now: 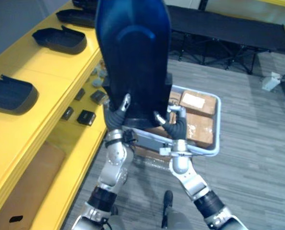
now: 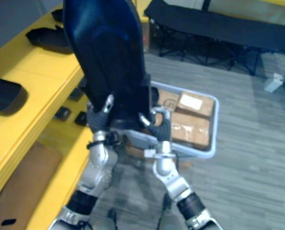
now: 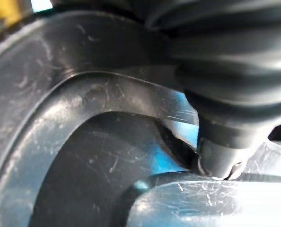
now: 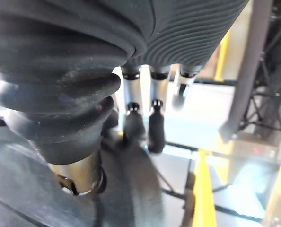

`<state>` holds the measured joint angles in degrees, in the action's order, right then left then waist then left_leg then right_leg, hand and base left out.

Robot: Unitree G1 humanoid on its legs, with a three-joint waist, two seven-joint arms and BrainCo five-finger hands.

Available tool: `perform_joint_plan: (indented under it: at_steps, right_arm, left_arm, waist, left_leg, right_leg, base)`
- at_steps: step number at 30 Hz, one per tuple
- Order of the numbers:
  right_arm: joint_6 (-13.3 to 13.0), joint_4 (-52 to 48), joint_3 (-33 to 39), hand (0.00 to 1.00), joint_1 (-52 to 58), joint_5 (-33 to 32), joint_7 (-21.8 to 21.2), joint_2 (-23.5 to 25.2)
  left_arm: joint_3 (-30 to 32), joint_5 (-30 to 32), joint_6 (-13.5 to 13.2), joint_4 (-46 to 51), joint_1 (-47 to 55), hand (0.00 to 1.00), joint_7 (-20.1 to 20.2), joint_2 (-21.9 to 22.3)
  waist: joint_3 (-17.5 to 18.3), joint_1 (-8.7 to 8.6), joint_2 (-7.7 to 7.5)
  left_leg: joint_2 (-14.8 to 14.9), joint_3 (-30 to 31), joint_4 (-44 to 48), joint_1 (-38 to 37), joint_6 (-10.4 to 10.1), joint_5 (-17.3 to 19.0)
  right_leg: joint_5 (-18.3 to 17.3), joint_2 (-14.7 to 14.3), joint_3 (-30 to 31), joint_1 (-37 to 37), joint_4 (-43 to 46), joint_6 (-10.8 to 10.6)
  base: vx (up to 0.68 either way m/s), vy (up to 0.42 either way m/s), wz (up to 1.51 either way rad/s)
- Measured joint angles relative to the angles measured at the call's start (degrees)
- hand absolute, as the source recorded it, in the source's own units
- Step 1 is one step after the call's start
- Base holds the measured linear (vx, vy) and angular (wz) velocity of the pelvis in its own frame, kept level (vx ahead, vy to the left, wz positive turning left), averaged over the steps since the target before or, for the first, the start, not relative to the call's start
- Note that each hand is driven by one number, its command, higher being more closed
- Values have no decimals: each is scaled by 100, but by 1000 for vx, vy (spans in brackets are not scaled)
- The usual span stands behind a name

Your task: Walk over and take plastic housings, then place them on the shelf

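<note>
You hold the large dark blue plastic housing (image 1: pixel 133 52) upright, long axis vertical. Its lower end is pinched between the left hand (image 1: pixel 114 117) and the right hand (image 1: pixel 173 125), thumbs on the near face. The yellow shelf (image 1: pixel 46 62), carrying black plastic housings (image 1: pixel 61 39), lies to your left, nearer the left hand; in my judgement the housing must swing that way.

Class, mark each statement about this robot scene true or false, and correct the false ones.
1. The left hand and right hand hold one dark housing upright between them. True.
2. The yellow shelf stands on the robot's right. False: it is on its left.
3. Some other housings lie on that shelf. True.
4. The grey bin behind the hands is empty. False: it holds cardboard boxes.
</note>
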<state>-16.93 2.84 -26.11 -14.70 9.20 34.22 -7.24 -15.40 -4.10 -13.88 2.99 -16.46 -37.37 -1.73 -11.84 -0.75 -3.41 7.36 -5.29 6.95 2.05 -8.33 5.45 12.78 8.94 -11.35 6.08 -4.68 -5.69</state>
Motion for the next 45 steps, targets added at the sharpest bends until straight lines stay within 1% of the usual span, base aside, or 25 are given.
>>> perform_joint_plan:
  at_steps: [2,3,5,6,7,9,10,12,13,16,17,18,20,22,23,25,26,28,29,30,31,36,41,44,45]
  right_arm:
    - [17,-98,30,0,18,-76,-80,-19]
    - [81,-173,54,0,33,-196,-164,-46]
    - [104,-267,97,0,48,-448,-345,-106]
    - [94,-340,162,0,52,-822,-637,-128]
    - [92,-410,217,0,57,-1011,-791,-149]
    - [11,-805,495,0,119,-1836,-1446,-339]
    - [-22,-904,582,0,149,-2061,-1617,-398]
    - [-83,-1209,1005,0,388,-2779,-2303,-644]
    - [-85,-1261,1109,0,449,-2922,-2432,-705]
    - [-161,-1518,1873,0,889,-3614,-3122,-858]
    - [-167,-1584,2040,0,1001,-3711,-3226,-861]
    - [-197,-1629,2434,0,1249,-3932,-3377,-861]
    - [-200,-1624,2771,0,1591,-4101,-3411,-845]
    - [-190,-1556,2981,0,1910,-4232,-3397,-765]
    - [-173,-1511,3030,0,2046,-4289,-3356,-680]
    - [-174,-1288,3154,0,2425,-4298,-3155,-336]
    - [-174,-1215,3201,0,2524,-4313,-3120,-243]
    - [-172,-849,3320,0,2775,-4194,-2790,24]
    - [-172,-770,3364,0,2811,-4147,-2722,76]
    - [-169,-599,3424,0,2837,-4018,-2563,141]
    - [-166,-418,3460,0,2847,-3870,-2432,190]
    - [-170,90,3439,0,2899,-3496,-2117,375]
    - [-353,122,3450,0,2914,-3407,-2033,405]
    - [-490,149,3447,0,2872,-3396,-2107,405]
    - [-531,146,3434,0,2805,-3344,-2209,406]
  left_arm:
    - [81,547,128,46,113,100,-207,5]
    - [122,940,299,43,155,100,-366,7]
    - [222,1256,474,43,273,100,-543,-2]
    - [345,1592,637,38,376,100,-678,-1]
    - [412,1704,701,36,424,100,-740,-5]
    - [745,2139,909,25,632,100,-967,-20]
    - [827,2241,926,16,688,100,-1002,-23]
    - [1098,2544,985,11,931,100,-1196,-81]
    - [1178,2573,988,11,975,100,-1230,-118]
    - [1674,2964,1020,-6,1108,100,-1417,-302]
    - [1810,2977,1008,-24,1120,100,-1451,-311]
    - [2139,2958,919,-135,1170,100,-1627,-384]
    - [2405,2902,731,-211,1274,100,-1716,-427]
    - [2481,2846,435,-205,1395,100,-1766,-418]
    - [2477,2677,258,-183,1476,100,-1736,-403]
    - [2405,2232,-180,102,1774,100,-1463,-221]
    - [2383,2165,-290,218,1857,100,-1356,-147]
    - [2242,1646,-732,712,2207,100,-811,24]
    - [2178,1449,-813,799,2276,100,-649,24]
    - [2089,1123,-953,911,2387,100,-362,23]
    - [2034,880,-978,966,2450,100,-120,24]
    - [1889,436,-969,968,2793,100,414,48]
    - [1924,366,-963,968,3019,100,549,46]
    - [2035,215,-945,1019,3019,100,498,40]
    - [2235,213,-924,1103,3021,100,442,45]
  waist:
    - [1,-4,2]
    - [1,0,2]
    - [10,-1,2]
    - [21,-1,5]
    - [23,1,5]
    - [48,6,3]
    - [70,6,3]
    - [222,13,0]
    - [256,17,-3]
    - [345,22,-10]
    - [352,22,-10]
    - [391,7,-7]
    - [494,-8,8]
    - [579,-13,19]
    - [616,-18,35]
    - [660,-34,89]
    - [663,-34,95]
    - [675,-33,121]
    - [683,-31,133]
    - [695,-30,154]
    - [705,-26,169]
    - [709,-14,185]
    - [700,4,199]
    - [696,26,206]
    - [687,38,220]
  left_leg:
    - [12,-7,38,1,-14,21]
    - [12,-9,54,1,-13,30]
    - [11,-23,67,-2,-12,41]
    - [12,-27,68,-4,-12,41]
    - [12,-27,68,-4,-13,41]
    - [16,-30,69,-4,-14,42]
    - [17,-32,69,-4,-17,45]
    - [27,-45,69,-10,-14,68]
    - [30,-56,72,-13,-16,76]
    - [51,-114,137,-35,-17,126]
    - [53,-137,137,-49,-18,130]
    - [61,-194,130,-97,-20,145]
    - [95,-247,133,-106,-27,167]
    - [122,-280,121,-111,-36,174]
    - [130,-291,115,-113,-44,179]
    - [134,-313,68,-133,-48,185]
    - [132,-319,50,-149,-48,185]
    - [132,-345,30,-192,-49,185]
    - [132,-348,33,-198,-49,185]
    - [130,-361,33,-201,-53,189]
    - [129,-380,32,-205,-51,195]
    - [129,-374,49,-219,-51,212]
    - [128,-340,66,-333,-40,272]
    - [110,-304,60,-312,-15,286]
    - [112,-268,50,-302,-12,288]
  right_leg:
    - [-2,-11,6,-7,0,4]
    - [-2,-11,9,-13,0,4]
    - [-2,-10,23,-13,0,3]
    - [-3,-12,26,-13,0,3]
    - [-3,-13,26,-13,0,3]
    - [-2,-16,29,-13,0,3]
    - [-2,-17,30,-13,0,3]
    - [-3,-26,40,-13,1,3]
    - [-3,-29,48,-13,1,3]
    - [-5,-45,94,-33,1,2]
    - [-7,-47,113,-33,0,0]
    - [-18,-62,185,-33,-1,1]
    - [-74,-92,222,-19,-5,-4]
    - [-109,-120,238,-2,-37,25]
    - [-120,-128,245,3,-46,34]
    - [-136,-133,259,4,-47,26]
    - [-138,-132,263,4,-47,24]
    - [-148,-140,290,-4,-36,23]
    - [-147,-142,299,-7,-23,22]
    - [-131,-142,322,-12,-2,1]
    - [-127,-143,339,-13,-1,-6]
    - [-124,-143,341,-44,0,-9]
    - [-187,-133,313,-208,-2,-5]
    - [-220,-101,238,-219,-32,-19]
    - [-231,-98,189,-232,-37,-17]
  base:
    - [-2,-1,-2]
    - [0,0,0]
    - [-11,2,-2]
    - [0,0,0]
    - [0,0,0]
    - [0,0,0]
    - [0,0,0]
    - [4,3,-2]
    - [5,7,-5]
    - [-12,6,-8]
    - [-31,5,-19]
    - [-27,2,-19]
    - [-21,-10,-15]
    - [-14,-16,-7]
    - [-14,-6,-4]
    - [-9,1,-4]
    - [2,8,-4]
    - [14,11,-5]
    - [23,11,-7]
    - [12,11,-7]
    - [0,13,-7]
    - [-3,2,-1]
    - [-17,10,3]
    - [-35,16,9]
    - [-25,9,10]
